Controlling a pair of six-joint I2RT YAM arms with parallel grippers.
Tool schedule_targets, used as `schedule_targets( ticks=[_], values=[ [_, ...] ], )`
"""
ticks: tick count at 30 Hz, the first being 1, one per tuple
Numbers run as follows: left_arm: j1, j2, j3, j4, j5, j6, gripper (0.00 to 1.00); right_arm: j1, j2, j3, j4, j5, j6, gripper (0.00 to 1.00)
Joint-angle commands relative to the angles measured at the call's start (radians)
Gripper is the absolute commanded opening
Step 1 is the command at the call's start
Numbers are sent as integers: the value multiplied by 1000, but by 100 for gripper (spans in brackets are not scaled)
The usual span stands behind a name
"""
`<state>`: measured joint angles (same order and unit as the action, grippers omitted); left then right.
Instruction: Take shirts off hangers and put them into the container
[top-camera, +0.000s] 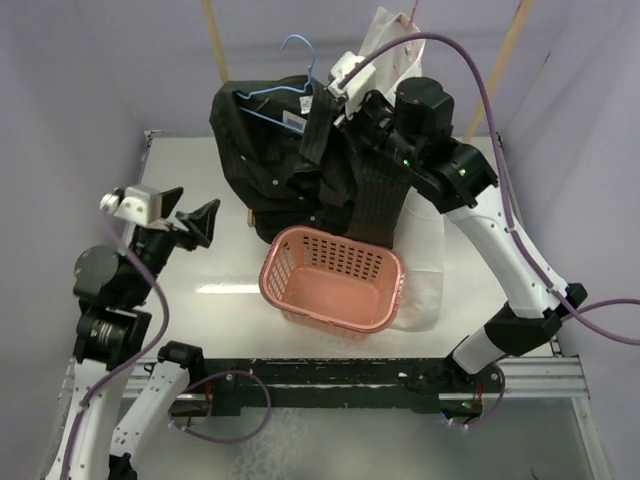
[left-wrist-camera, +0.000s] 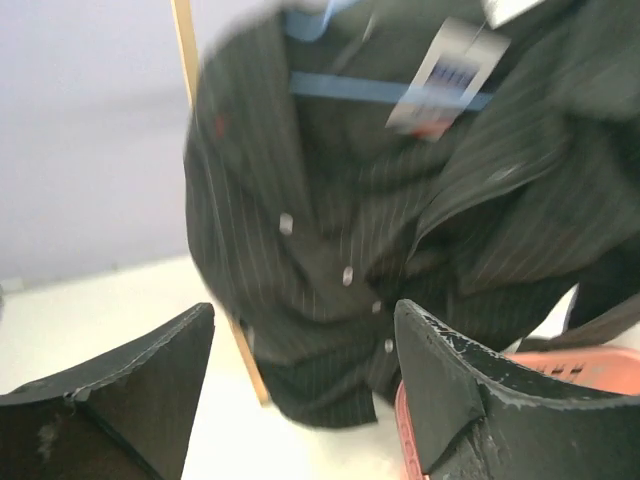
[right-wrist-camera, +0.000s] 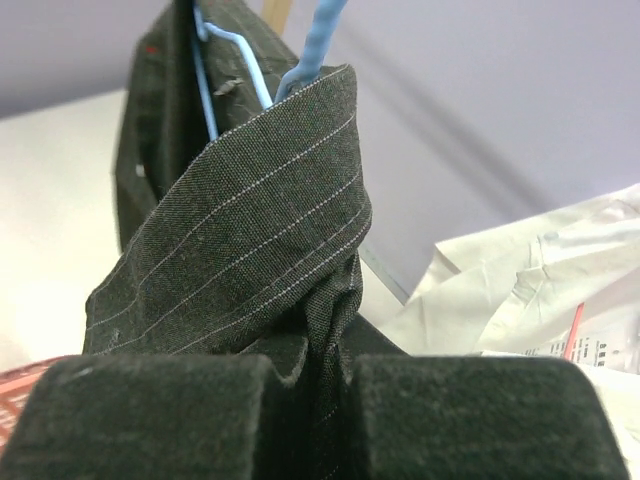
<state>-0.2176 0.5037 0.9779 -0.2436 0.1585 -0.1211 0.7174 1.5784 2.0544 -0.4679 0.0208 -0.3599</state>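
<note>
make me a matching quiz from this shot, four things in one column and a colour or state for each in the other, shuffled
Things:
1. left gripper
2. right gripper
3. hanger
4. basket

Colours or states:
A. salmon pink, slotted sides
B. open, holding nothing
C. light blue, partly inside the black shirt
D. shut on black shirt fabric

Pairs: 1-B, 2-D, 3-C, 4-A

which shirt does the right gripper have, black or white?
The black pinstriped shirt: the right gripper is shut on a fold of it, just below the light blue hanger. The white shirt hangs beside it, in no gripper.
</note>
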Motion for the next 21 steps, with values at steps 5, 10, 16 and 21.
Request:
schedule_targets(
  ticks=[5, 10, 16, 21],
  values=[
    [-2, 71, -166, 223, -92, -130, 81, 4, -177, -103, 110, -185, 140, 0],
    [-2, 62, -213, 343, -110, -207, 84, 5, -232, -201, 158, -209, 179, 0],
    [-2, 51, -278, 513, -25, -277, 85, 4, -248, -244, 168, -231, 204, 0],
    [-2, 116, -275, 531, 44, -301, 84, 4, -264, -255, 179, -254, 227, 0]
  ],
)
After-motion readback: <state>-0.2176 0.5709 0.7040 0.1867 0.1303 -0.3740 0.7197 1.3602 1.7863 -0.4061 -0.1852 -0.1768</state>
